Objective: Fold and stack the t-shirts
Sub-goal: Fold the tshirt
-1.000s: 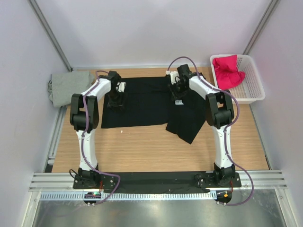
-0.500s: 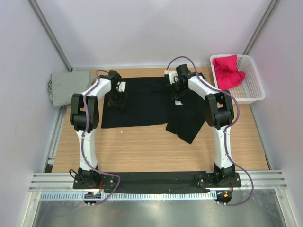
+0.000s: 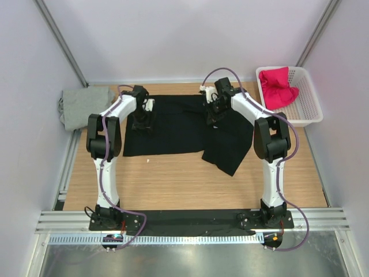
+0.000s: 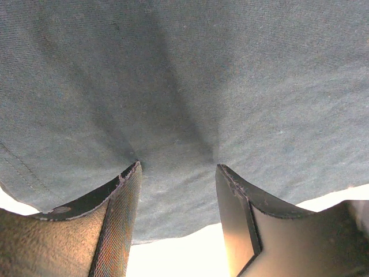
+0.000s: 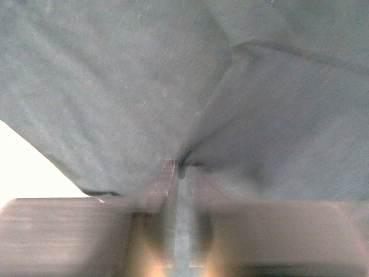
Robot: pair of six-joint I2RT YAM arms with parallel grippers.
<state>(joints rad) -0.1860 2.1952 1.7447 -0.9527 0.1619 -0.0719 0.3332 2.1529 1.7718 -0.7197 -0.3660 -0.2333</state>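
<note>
The large black t-shirt (image 3: 173, 124) lies spread on the table's far middle, its right part lying askew toward the front (image 3: 228, 150). My left gripper (image 3: 142, 123) stands on the shirt's left part. In the left wrist view it (image 4: 179, 167) is open, tips pressed on the cloth (image 4: 184, 86). My right gripper (image 3: 214, 115) is on the shirt's right part. In the right wrist view it (image 5: 180, 167) is shut on a pinch of black cloth (image 5: 144, 86). The grey t-shirt (image 3: 81, 105) lies folded at far left. The magenta-red t-shirt (image 3: 277, 86) lies in the basket.
A white mesh basket (image 3: 308, 112) stands at the back right corner. Bare wood tabletop (image 3: 173, 184) lies in front of the black shirt. Enclosure walls close in the back and both sides.
The right arm has shifted slightly, and the small white mark beside its gripper still shows. The left arm has barely moved.
</note>
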